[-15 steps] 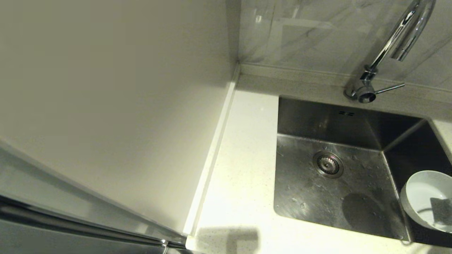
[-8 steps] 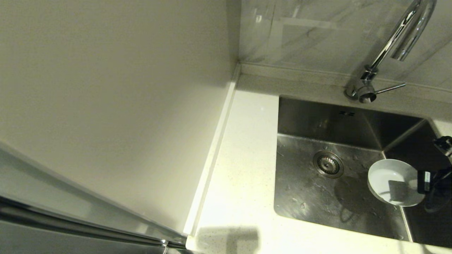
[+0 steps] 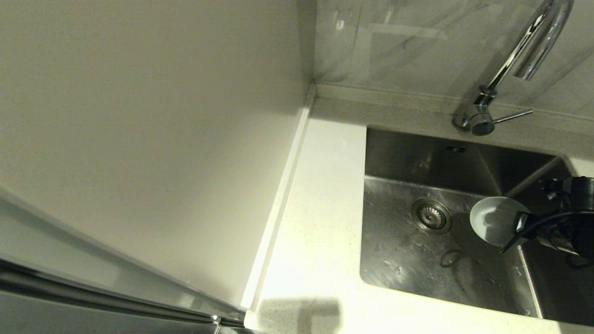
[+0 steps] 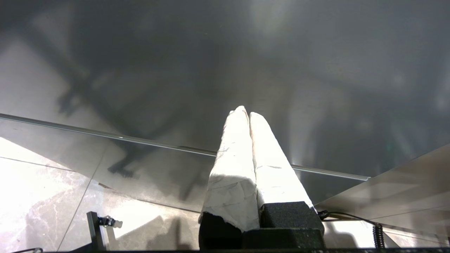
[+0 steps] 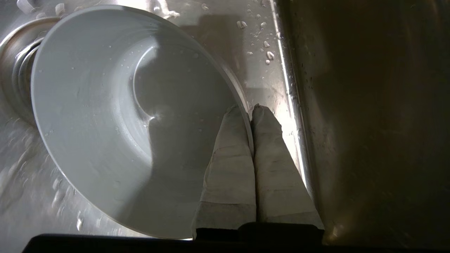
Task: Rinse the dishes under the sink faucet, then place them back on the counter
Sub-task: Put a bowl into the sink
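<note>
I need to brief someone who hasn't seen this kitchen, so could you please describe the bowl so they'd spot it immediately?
Find the steel sink below the chrome faucet. On its right side, the right gripper holds a small light blue-grey bowl by its rim, tilted above the basin floor near the drain strainer. It is the only dish in view.

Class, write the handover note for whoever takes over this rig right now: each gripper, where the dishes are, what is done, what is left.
Right gripper: shut on the rim of the bowl, held tilted over the sink, near the drain.
Left gripper: shut, holding nothing, parked away from the sink.
Faucet: no water seen running; its spout is farther back than the bowl.
Counter: no dishes on the part in view; the other dishes are out of view.
Done: bowl picked up; droplets inside it, sink floor wet.
Left: rinse if still needed, set the bowl on the counter, then the other dishes.
</note>
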Motion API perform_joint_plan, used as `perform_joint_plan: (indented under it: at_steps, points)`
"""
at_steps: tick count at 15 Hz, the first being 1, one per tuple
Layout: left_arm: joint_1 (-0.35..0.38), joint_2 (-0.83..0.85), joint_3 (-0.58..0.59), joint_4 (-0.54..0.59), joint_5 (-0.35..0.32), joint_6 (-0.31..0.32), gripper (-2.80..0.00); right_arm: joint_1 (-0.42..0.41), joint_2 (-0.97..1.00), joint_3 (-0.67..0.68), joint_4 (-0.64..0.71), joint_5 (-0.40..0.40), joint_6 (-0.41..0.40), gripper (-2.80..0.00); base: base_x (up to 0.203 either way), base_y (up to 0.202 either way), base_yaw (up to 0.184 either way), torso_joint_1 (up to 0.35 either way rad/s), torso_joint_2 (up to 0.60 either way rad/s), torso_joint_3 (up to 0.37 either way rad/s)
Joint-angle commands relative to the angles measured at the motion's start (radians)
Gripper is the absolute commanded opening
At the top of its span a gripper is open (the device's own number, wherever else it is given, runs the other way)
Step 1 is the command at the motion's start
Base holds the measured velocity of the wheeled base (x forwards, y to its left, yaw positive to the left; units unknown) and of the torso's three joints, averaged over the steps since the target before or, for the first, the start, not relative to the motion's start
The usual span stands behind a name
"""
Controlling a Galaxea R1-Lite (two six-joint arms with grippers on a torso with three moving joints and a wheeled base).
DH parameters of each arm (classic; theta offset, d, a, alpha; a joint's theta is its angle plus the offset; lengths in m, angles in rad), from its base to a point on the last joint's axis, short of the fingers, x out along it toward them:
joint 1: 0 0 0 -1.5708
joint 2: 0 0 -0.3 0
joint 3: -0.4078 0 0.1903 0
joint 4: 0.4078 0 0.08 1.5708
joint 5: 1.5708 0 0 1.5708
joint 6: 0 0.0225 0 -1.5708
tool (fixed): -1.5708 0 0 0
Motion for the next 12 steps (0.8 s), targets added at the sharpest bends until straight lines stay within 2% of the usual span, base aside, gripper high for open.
perform_joint_plan:
  at_steps: [1,7,10,12]
  points:
    - [0.000,0.000,0.003,0.000,0.000,0.000,-2.80,-0.005,0.094,-0.065,-0.008,-0.015,0.034,-2.80,0.000,0.000,0.000,0.000,0.00,0.000]
    - [-0.001,0.000,0.003,0.000,0.000,0.000,-2.80,-0.009,0.254,-0.226,-0.008,-0.052,0.053,-2.80,0.000,0.000,0.000,0.000,0.00,0.000]
    - [-0.001,0.000,0.003,0.000,0.000,0.000,-2.80,-0.010,0.336,-0.298,-0.010,-0.118,0.053,-2.80,0.000,0.000,0.000,0.000,0.00,0.000]
    - [-0.001,0.000,0.003,0.000,0.000,0.000,-2.80,-0.013,0.367,-0.318,-0.010,-0.126,0.053,-2.80,0.000,0.000,0.000,0.000,0.00,0.000]
